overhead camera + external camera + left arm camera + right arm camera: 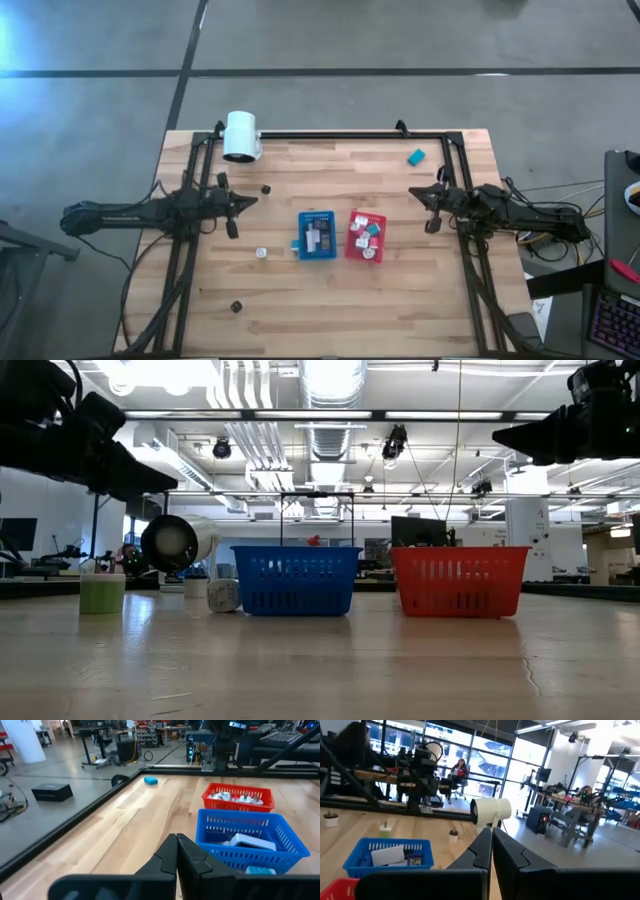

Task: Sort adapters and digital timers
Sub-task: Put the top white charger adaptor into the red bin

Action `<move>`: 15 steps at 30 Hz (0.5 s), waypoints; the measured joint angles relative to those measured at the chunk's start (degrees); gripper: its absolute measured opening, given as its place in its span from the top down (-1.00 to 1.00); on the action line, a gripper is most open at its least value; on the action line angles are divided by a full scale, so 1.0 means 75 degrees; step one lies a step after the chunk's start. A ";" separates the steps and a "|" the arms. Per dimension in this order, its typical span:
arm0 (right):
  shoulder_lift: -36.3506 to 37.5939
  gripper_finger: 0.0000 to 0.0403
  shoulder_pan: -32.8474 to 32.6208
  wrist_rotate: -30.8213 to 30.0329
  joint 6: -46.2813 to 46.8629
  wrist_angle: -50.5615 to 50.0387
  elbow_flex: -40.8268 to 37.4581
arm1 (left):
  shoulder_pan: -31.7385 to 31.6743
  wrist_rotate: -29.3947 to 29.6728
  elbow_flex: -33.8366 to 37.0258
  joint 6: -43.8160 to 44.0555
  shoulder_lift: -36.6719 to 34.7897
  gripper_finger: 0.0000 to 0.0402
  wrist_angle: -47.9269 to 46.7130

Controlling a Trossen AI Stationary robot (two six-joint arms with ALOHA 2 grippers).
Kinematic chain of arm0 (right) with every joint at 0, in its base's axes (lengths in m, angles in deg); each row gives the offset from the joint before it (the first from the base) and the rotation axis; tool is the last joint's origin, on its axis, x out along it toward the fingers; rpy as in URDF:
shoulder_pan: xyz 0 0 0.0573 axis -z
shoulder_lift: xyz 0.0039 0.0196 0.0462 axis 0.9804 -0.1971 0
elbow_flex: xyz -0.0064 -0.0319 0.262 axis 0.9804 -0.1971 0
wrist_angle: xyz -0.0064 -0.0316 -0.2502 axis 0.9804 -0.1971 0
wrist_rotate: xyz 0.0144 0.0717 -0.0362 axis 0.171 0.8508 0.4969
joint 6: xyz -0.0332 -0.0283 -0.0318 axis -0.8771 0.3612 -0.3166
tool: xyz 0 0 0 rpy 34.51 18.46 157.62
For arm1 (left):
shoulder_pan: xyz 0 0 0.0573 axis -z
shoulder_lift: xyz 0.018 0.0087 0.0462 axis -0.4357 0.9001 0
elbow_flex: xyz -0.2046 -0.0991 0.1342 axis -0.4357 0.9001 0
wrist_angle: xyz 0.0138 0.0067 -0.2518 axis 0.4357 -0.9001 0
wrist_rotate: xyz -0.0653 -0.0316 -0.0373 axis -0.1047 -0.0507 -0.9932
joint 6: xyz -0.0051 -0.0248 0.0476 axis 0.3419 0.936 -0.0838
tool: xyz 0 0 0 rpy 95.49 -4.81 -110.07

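Note:
Both arms hover above the table, touching nothing. My left gripper (236, 208) is shut, left of the blue tray (317, 235); its tips (176, 841) meet in the left wrist view. My right gripper (430, 207) is shut, right of the red tray (366, 236); its tips (491, 833) meet too. The blue tray (250, 832) holds flat timers. The red tray (238, 797) holds white adapters. One teal timer (416, 156) lies flat near the far right corner. A white adapter (261, 254) sits left of the blue tray.
A big white cylinder (241, 136) lies at the far left by the dark frame rail (350, 134). Two small dark pieces (266, 188) (237, 306) stand on the left half. Bare wood lies near both trays. People sit in the room beyond (459, 770).

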 joint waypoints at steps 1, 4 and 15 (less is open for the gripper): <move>0.0000 0.96 0.0000 0.0000 -0.0016 0.0010 0.0000 | 0.0000 0.0000 0.0003 0.0063 0.0000 0.98 -0.0038; -0.0003 0.96 0.0000 0.0000 0.0066 0.0002 0.0000 | -0.0003 0.0177 0.0012 0.0471 0.0003 0.97 -0.0029; -0.0003 0.96 -0.0003 0.0000 -0.0068 0.0110 0.0000 | -0.0144 0.1408 -0.2089 0.0674 0.1570 0.95 -0.2107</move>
